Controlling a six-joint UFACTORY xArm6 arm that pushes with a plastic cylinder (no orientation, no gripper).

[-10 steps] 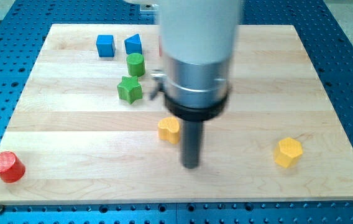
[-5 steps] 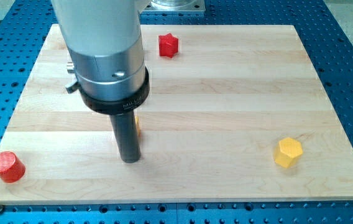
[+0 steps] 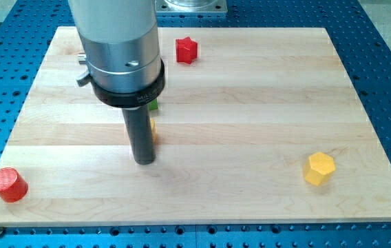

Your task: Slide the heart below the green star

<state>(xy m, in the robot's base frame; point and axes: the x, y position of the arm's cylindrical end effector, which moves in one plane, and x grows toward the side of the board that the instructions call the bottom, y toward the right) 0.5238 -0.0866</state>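
Observation:
My arm's grey body fills the view's upper left and hides most of the blocks there. My tip rests on the wooden board, left of centre. A sliver of the yellow heart shows just right of the rod, a little above the tip and touching or nearly touching the rod. A small edge of the green star peeks out just above the heart, under the arm's black collar. The rest of both is hidden.
A red star lies near the board's top edge. A yellow hexagon sits at the lower right. A red cylinder stands at the lower left corner. Blue perforated table surrounds the board.
The arm swept from the centre to the left, pushing the yellow heart left with it. In the last half second it shifted slightly up, and a green edge came into view.

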